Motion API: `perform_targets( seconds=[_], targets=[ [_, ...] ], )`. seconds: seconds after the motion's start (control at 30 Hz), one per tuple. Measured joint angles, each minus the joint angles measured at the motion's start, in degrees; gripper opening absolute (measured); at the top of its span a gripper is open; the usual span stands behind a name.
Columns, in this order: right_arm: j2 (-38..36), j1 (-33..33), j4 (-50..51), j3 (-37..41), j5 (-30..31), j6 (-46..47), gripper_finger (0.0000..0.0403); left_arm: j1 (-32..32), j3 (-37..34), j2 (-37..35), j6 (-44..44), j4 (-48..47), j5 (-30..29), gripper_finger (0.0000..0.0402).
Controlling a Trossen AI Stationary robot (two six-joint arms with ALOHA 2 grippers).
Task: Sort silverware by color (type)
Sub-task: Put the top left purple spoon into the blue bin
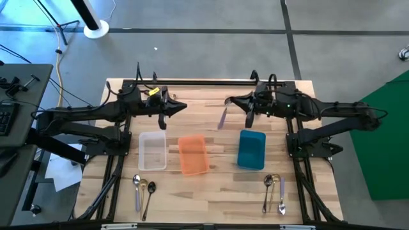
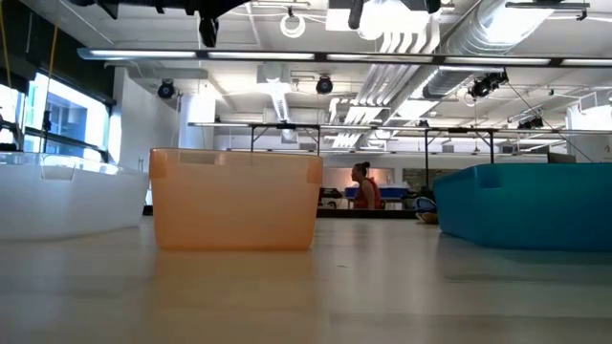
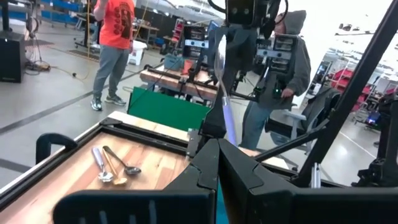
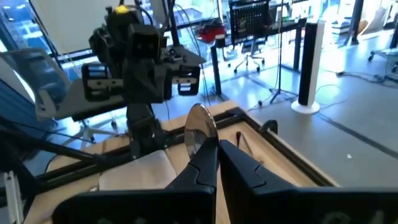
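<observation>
Grey concrete floor surrounds the wooden tabletop [image 1: 211, 185] in the high view; 3 trays sit in a row across its middle, a clear tray [image 1: 153, 151], an orange tray [image 1: 192, 154] and a blue tray [image 1: 252, 149]; 3 spoons [image 1: 142, 193] lie near the front edge on the left side, and 3 more spoons [image 1: 273, 191] lie near the front edge on the right; the left tool [image 1: 162, 121] hangs behind the clear tray with its fingers together, holding nothing; the right tool [image 1: 250, 119] hangs behind the blue tray, and a lilac-handled spoon [image 1: 223, 117] shows just beside it, toward the table's middle.

From the low view, the orange tray stands nearest, the clear tray to its left, the blue tray to its right; a person [image 2: 364, 187] stands far off in the room.

Past the left wrist's closed fingers, the right tool [image 3: 222, 99] shows with the lilac-handled spoon upright in it; 3 spoons [image 3: 112, 166] lie on the wood, well apart from it; 2 people stand beyond.

Seen from the right wrist, the fingers are clamped on the spoon, its silver bowl [image 4: 200, 127] standing just above the fingertips.
</observation>
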State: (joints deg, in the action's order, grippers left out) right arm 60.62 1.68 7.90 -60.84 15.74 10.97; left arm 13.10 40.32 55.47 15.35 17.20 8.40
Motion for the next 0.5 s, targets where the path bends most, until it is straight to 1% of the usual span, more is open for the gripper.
perform_targets(
  seconds=[0.27, 0.5],
  targets=[
    [0.1, 1.3, 0.5, 0.0, -2.4, -0.9, 0.0000, 0.0, 0.0, 0.3, 0.0, 0.2, 0.0, 0.0000],
    [0.1, 1.3, 0.5, 0.0, -2.7, -0.5, 0.0000, 0.0, 0.0, 0.3, 0.0, 0.2, -0.1, 0.0000]
  ],
)
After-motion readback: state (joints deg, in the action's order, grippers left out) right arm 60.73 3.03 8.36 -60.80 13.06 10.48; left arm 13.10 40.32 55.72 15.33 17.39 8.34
